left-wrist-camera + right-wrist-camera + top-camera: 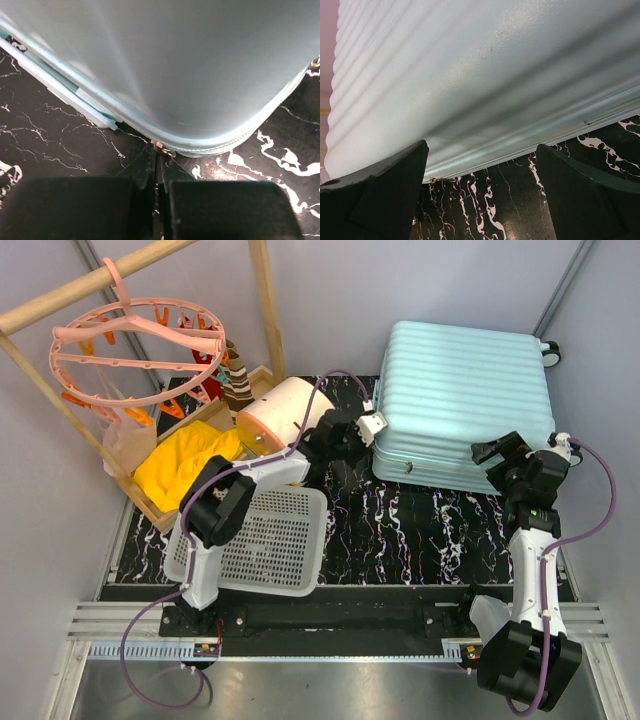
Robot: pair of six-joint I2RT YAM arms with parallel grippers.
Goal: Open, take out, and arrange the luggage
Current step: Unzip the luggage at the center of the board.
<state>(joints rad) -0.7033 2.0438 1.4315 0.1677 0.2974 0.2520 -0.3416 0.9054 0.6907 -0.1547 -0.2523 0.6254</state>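
Observation:
The luggage [460,400], a pale mint-blue ribbed hard-shell suitcase, lies flat and closed at the back right of the black marble mat [420,530]. My left gripper [368,427] is at its near-left corner, shut, with its fingertips pinched on the small metal zipper pull [161,146] at the rounded corner of the luggage [175,65]. My right gripper [500,455] stands open at the near-right edge. In the right wrist view its fingers [385,190] stand wide apart just in front of the shell [470,75], holding nothing.
A white perforated basket [265,540] lies on the mat's near left. Behind it are a cream-and-orange drawer box [280,410], a yellow cloth [185,465] in a wooden tray, and a pink peg hanger [130,340] on a wooden frame [265,300].

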